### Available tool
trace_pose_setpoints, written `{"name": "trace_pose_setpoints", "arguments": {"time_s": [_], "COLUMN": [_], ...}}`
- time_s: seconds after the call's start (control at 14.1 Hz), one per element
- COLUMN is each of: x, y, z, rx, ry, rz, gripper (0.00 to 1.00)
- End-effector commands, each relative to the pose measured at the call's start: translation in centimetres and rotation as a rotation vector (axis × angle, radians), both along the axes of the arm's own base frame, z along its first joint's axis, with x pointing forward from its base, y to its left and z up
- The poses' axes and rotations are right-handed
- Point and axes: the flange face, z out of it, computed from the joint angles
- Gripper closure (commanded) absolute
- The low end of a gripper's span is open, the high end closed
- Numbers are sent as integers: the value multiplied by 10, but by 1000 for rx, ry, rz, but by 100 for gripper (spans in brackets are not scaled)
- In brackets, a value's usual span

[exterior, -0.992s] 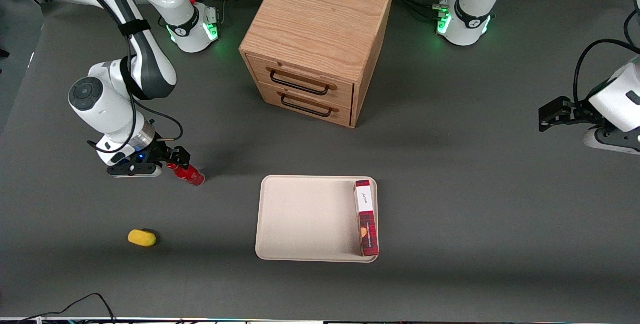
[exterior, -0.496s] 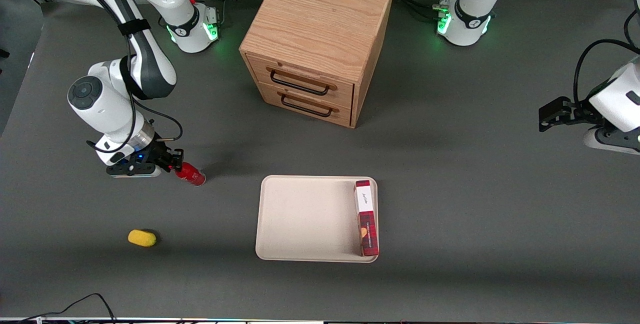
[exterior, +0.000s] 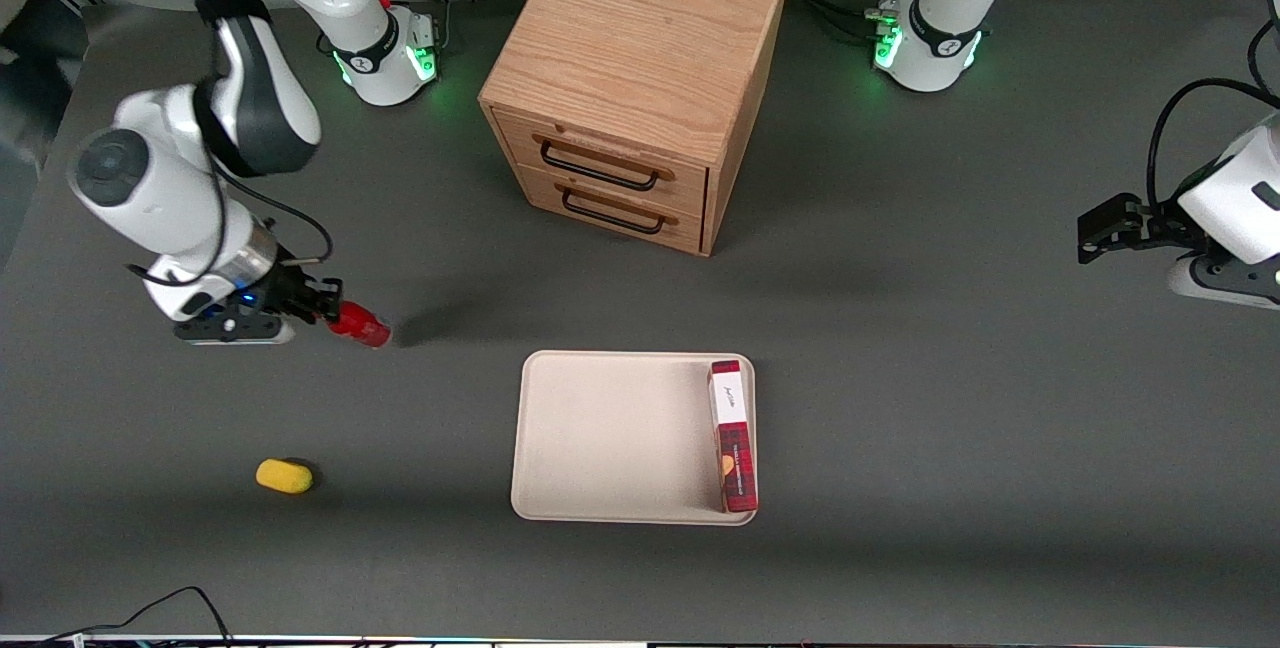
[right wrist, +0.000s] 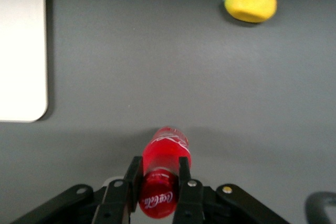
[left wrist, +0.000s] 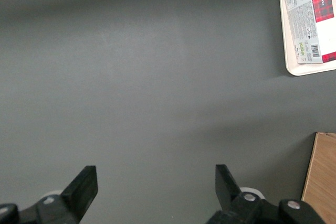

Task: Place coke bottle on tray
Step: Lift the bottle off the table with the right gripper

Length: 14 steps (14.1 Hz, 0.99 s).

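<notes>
The small red coke bottle (exterior: pixel 360 326) is held in my right gripper (exterior: pixel 322 313), lifted above the table with its shadow beside it. It lies tilted, one end sticking out toward the tray. In the right wrist view the two black fingers (right wrist: pixel 133 176) clamp the bottle (right wrist: pixel 167 154) on both sides. The cream-beige tray (exterior: pixel 610 438) lies flat on the table, nearer the front camera than the cabinet and off toward the parked arm's end from the gripper. Its rounded edge shows in the right wrist view (right wrist: pixel 21 51).
A long red plaid box (exterior: pixel 732 435) lies in the tray along its edge. A small yellow oval object (exterior: pixel 284 476) lies on the table nearer the front camera than the gripper. A wooden two-drawer cabinet (exterior: pixel 640 78) stands farther back. A cable (exterior: pixel 150 610) lies at the front edge.
My right gripper has risen with the coke bottle in it and drifted away from the tray, toward the working arm's end of the table. The bottle has left the table.
</notes>
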Motion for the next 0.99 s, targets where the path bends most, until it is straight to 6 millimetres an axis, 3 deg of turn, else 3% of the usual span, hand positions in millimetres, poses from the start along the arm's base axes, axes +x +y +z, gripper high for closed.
{"name": "trace_pose_setpoints", "arguments": {"time_s": [0.0,0.21,0.35,0.57,0.78,0.85,0.92], "x": [15,13,14,32,64,76,85], "y": [-5,-10,-13,-16,-1,9,37], "z": [96,170,195,194,185,177,168], "rx": [-23,-20,-17,-5,15,23,27], "ry": [26,27,28,18,2,1,-1], "rz": [2,4,14,5,-39,-63,-63], "gripper": [100,100,100,100,100,100,100]}}
